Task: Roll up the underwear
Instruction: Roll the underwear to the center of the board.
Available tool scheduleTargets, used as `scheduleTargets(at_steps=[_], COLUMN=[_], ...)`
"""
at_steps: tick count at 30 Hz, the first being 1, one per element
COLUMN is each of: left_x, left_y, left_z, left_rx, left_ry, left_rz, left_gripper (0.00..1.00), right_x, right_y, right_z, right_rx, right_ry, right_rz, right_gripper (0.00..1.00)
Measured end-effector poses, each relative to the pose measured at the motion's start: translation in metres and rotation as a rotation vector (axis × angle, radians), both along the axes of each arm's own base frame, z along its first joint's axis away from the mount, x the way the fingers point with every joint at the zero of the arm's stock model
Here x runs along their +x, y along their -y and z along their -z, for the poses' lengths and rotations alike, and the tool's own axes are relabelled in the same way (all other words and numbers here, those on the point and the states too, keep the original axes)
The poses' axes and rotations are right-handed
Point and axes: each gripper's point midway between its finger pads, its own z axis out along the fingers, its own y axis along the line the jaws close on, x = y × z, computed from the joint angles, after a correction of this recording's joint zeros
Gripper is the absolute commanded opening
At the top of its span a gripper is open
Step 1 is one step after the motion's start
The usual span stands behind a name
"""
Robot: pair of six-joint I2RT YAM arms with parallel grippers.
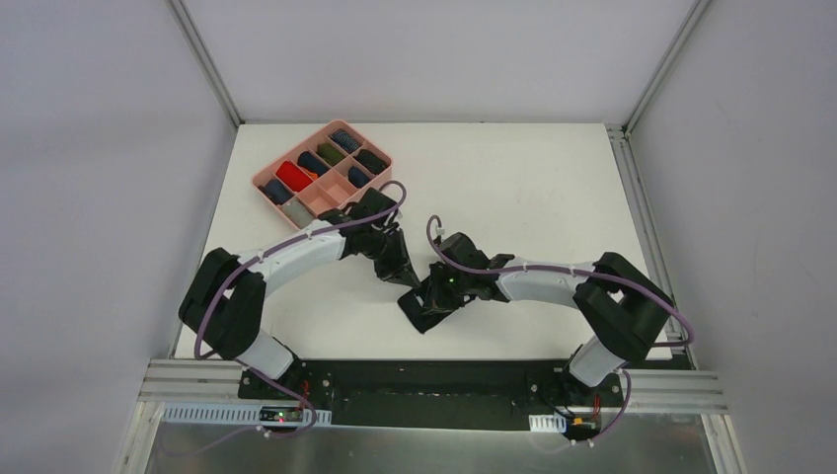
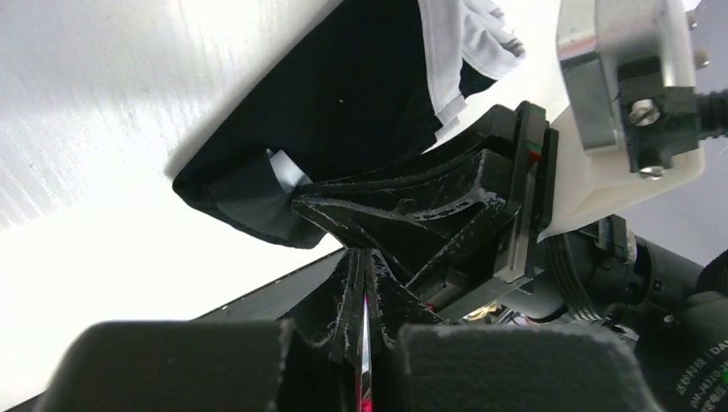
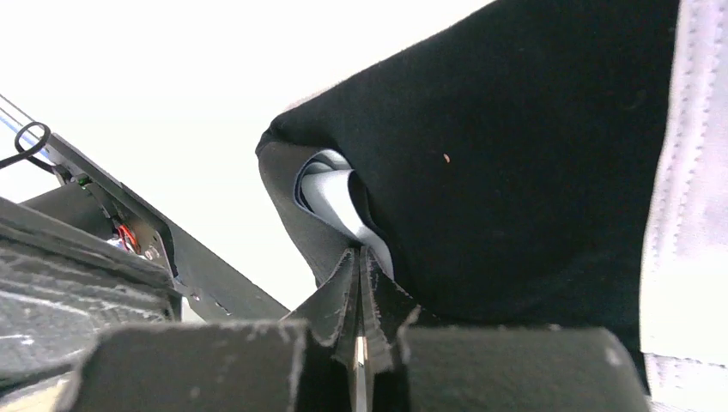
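Note:
The black underwear [image 1: 422, 314] lies near the table's front middle, folded over, with its white waistband [image 3: 687, 172] along one side. In the left wrist view the underwear [image 2: 343, 103] lies just beyond my fingers. My right gripper [image 1: 429, 294] is shut, its tips pinching the folded corner of the underwear [image 3: 515, 154] where a white strip curls out. The right gripper [image 3: 360, 253] shows no gap between its tips. My left gripper [image 1: 407, 279] is shut with nothing between its jaws. The left gripper [image 2: 365, 257] sits right behind the right arm's fingers [image 2: 412, 206], just short of the cloth.
A pink compartment tray [image 1: 259, 188] stands at the back left, several of its cells filled with rolled cloth in dark colours and one in red. The two arms meet almost tip to tip. The table's black front rail [image 1: 444, 380] runs close in front of the underwear.

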Motion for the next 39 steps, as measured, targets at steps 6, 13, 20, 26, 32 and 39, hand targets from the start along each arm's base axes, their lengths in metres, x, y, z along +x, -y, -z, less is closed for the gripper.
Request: scheduleTargets(at_steps=[6,13,20,26,32,39], left_x=[-0.008,-0.014,-0.003,-0.002,-0.002,-0.002], left_y=[-0.006,-0.011,-0.016,-0.016,-0.017,-0.017], left_z=[0.013,0.048,0.074,0.075,0.073,0.074], left_rx=[0.035,0.104,0.131,0.117,0.112,0.111], left_ry=[-0.041,-0.116,-0.191,-0.206,-0.189,-0.187], left_rz=[0.009,0.04,0.046,0.053,0.058,0.059], left_gripper=[0.0,0.0,0.0,0.0,0.0,0.0], right_x=[0.0,0.0,0.001,-0.006,-0.019,-0.02], right_y=[-0.002,-0.002,-0.001,0.011,0.014,-0.009], right_z=[0.0,0.0,-0.002,-0.017,-0.047,-0.067], right_rx=[0.011,0.011,0.009,-0.04,-0.115,-0.275], right_ry=[0.0,-0.001,0.002,0.091,0.335,0.596], right_rz=[-0.002,0.0,0.006,-0.029,-0.158,-0.329], right_gripper=[0.0,0.0,0.0,0.32,0.54,0.59])
